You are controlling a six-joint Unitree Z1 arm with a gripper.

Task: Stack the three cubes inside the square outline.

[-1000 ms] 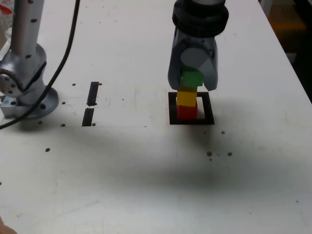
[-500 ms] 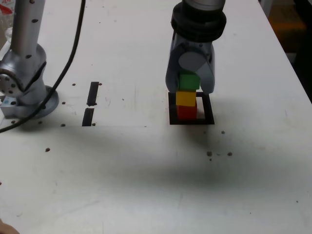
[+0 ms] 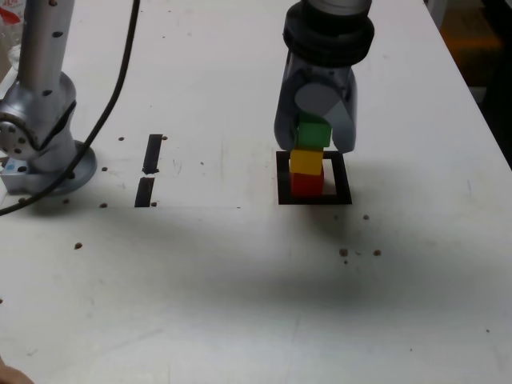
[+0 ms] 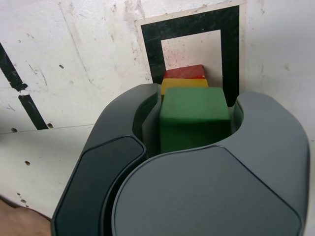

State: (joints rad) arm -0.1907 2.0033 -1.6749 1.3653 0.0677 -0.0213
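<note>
Green cube seated on the stack, still between the jaws

Alignment of the green cube [image 3: 313, 134] over the yellow cube [image 3: 306, 162] is the relation we check before release. In the exterior view the green cube sits on the yellow cube, which sits on the red cube [image 3: 306, 184], all inside the square outline [image 3: 342, 188]. The green cube appears offset slightly toward the exterior view's right. The gripper [image 4: 194, 120] straddles the green cube from above, with one jaw on each side. In the wrist view we see both jaws close against its side faces, apparently gripping it; no gap is visible. We judge that the next move is to open the jaws and lift straight up, since any sideways drag could topple the stack.
</note>
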